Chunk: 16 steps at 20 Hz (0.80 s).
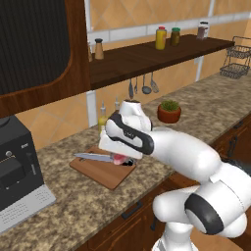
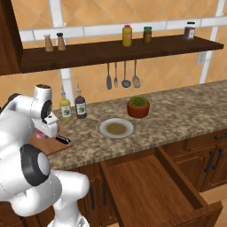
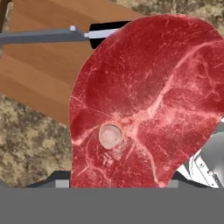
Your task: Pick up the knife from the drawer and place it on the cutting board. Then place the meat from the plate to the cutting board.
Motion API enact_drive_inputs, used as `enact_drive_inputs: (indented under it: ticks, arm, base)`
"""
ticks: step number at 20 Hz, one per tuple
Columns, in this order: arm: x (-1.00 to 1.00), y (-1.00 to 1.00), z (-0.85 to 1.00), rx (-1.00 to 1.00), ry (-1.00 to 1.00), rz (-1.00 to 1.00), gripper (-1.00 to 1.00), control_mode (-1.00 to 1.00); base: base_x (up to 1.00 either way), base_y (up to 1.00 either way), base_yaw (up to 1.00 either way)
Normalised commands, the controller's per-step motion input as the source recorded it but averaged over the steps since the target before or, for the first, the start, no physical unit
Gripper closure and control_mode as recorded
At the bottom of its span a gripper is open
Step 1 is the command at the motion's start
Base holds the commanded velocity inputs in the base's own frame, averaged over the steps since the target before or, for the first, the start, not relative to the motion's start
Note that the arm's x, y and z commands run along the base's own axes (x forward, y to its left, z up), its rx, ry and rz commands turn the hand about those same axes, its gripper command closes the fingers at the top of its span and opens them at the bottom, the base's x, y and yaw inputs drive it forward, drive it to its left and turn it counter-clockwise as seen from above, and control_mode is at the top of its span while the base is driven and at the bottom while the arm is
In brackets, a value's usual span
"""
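I have the gripper [image 1: 119, 158] low over the cutting board [image 1: 100, 170], its jaws closed on the meat [image 3: 144, 105], which hangs right in front of the hand camera. Seen from the hand, the steak overlaps the board's edge and covers part of the knife [image 3: 57, 35], which lies on the board with its black handle toward the steak. Well to the board's right on the counter sits the plate [image 2: 116, 128], and below it the drawer [image 2: 153, 186] stands pulled open

Board half taken, counter open to the right

The knife [image 1: 95, 157] lies across my cutting board [image 1: 100, 170]; two bottles [image 2: 73, 107] stand behind, the open drawer [image 2: 150, 186] juts below.
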Motion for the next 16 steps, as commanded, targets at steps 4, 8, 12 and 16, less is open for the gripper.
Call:
enact_drive_inputs:
  ticks: [4,8,12,16]
  arm:
    - [0.30,0.48,0.00,-0.01,0.00,-0.03,1.00,-1.00]
    - [0.28,0.33,-0.21,-0.01,0.01,-0.01,1.00,-1.00]
    - [0.30,0.13,-0.22,-0.04,0.00,0.00,1.00,-1.00]
    - [0.17,0.04,-0.24,-0.08,0.00,0.00,1.00,-1.00]
  base:
    - [0.00,0.00,0.00]
    - [0.00,0.00,0.00]
    - [0.00,0.00,0.00]
    - [0.00,0.00,0.00]
